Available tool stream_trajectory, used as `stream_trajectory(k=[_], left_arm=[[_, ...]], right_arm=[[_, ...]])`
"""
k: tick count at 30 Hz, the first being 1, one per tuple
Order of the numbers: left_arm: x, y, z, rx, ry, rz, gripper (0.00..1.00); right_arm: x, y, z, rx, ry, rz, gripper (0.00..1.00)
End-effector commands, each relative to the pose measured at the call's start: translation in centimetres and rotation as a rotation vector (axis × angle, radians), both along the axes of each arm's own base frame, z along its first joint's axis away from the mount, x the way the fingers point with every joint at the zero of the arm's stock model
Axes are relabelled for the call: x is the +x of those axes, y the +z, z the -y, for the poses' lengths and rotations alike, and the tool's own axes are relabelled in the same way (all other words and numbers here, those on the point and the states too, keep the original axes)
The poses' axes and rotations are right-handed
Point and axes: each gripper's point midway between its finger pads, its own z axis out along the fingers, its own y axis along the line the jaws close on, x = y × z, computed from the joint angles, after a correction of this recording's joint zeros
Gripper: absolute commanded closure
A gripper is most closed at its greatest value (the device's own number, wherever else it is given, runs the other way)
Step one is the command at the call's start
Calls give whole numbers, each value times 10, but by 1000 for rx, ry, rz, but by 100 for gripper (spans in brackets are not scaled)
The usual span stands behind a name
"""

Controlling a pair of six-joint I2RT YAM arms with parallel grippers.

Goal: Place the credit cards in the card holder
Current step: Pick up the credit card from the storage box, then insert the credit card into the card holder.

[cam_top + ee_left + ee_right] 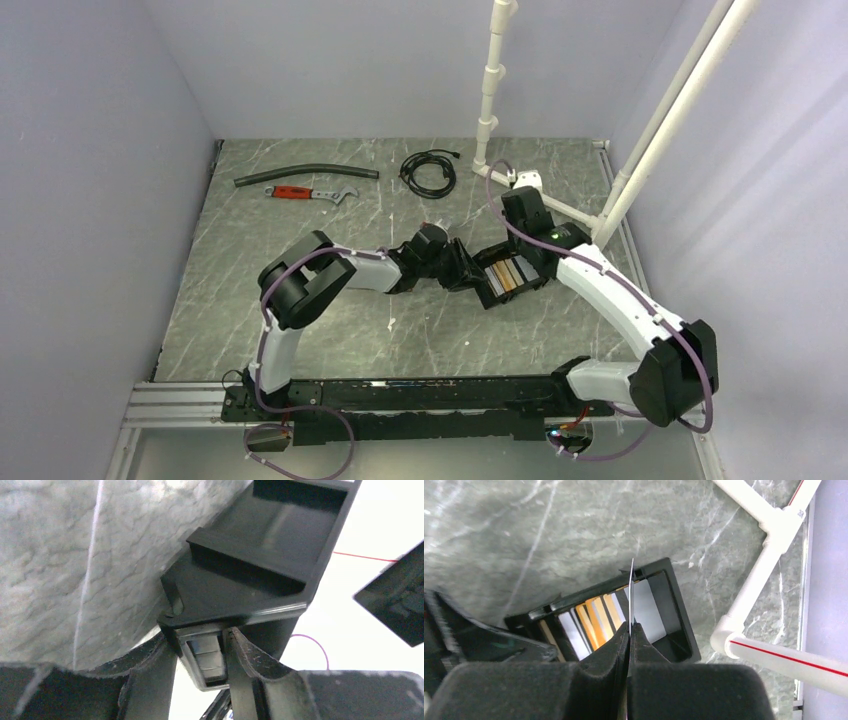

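Observation:
The black card holder (532, 279) lies open mid-table. Several gold, orange and white credit cards (596, 620) stand in its slots, also visible from above (506, 274). My left gripper (468, 270) is partly open around a tab at the holder's left end; in the left wrist view the fingers (202, 655) are on either side of that tab below the holder's wall (260, 545). My right gripper (524, 222) hovers over the holder's right end. It is shut (629, 627) on a thin white card (631, 590), seen edge-on, with its tip reaching down toward the far rim (679, 610).
A red-handled wrench (310, 193), a black hose (305, 174) and a coiled black cable (428, 172) lie at the back. A white PVC pipe frame (640, 140) stands at the right rear, with its foot (769, 555) close beside the holder. Walls enclose the table.

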Motion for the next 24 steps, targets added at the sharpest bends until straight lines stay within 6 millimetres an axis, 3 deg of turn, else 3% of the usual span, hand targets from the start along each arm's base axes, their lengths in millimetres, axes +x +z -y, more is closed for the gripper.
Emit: stream_trajectory(k=[1,6,10,13,17,20,24], left_arm=[[-19,0,-6,34,-54,-13,52],[-33,36,-35,35,-85,16,33],[-59,66,-82,44,-152,37,20],[-68,87,-144,125,-128,78,15],[-54,101,-238,276,-27,146,10],[-50,96,-271,298,-46,91,20],[-27,85,-289,255,-42,35,45]], right_arm=[[-8,38,-9,116,-25,9,100],[-12,53,-57,304,127,-79,100],[-11,56,-102,467,240,-172,100],[-8,57,-140,629,319,-220,100],[-16,52,-214,928,444,-344,100],[-17,37,-263,1023,481,-436,100],[-17,16,-310,1129,477,-531,100]])
